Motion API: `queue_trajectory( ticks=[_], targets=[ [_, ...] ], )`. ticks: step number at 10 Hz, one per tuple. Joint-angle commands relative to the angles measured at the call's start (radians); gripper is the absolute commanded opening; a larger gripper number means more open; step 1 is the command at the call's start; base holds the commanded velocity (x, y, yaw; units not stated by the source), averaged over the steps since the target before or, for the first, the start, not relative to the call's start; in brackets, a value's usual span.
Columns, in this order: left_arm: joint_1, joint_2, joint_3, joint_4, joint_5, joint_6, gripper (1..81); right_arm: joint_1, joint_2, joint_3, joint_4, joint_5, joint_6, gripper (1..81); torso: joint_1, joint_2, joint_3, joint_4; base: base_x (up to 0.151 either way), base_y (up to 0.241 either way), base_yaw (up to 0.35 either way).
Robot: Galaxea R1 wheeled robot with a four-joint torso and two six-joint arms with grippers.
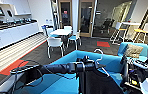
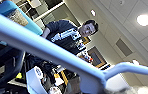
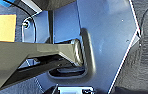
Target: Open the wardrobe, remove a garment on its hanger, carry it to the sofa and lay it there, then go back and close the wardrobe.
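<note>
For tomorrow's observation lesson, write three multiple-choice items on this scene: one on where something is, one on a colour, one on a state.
1. Where does the garment hang?
A. On a white chair
B. From the robot's left arm, in front of the sofa
C. On the kitchen counter

2. What colour is the sofa?
A. Bright blue
B. Grey
C. Red

3. What state is the garment in?
A. Spread flat on the seat
B. Folded on the floor
C. Hanging from its hanger

Answers:
1 B: the dark top hangs below the arm's end, with the sofa behind it.
2 A: seat and back are bright blue.
3 C: the white hook rises above the fabric.
</note>
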Motion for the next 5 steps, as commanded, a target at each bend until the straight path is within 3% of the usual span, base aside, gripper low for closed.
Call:
queue_trajectory(
  ticks=[1, 5],
  targets=[
    [-0.230, 0.035, -0.051, 0.004, -0.034, -0.018, 1.0, 0.028, -0.003, 0.004, -0.005, -0.051, -0.004, 81.1, 0.000, 0.000, 0.000, 0.000, 0.000, 0.000, 0.000],
    [-0.281, 0.129, -0.198, 0.004, -0.035, -0.055, 1.0, 0.036, 0.002, -0.013, -0.003, -0.051, -0.005, 81.1, 0.000, 0.000, 0.000, 0.000, 0.000, 0.000, 0.000]
  ],
)
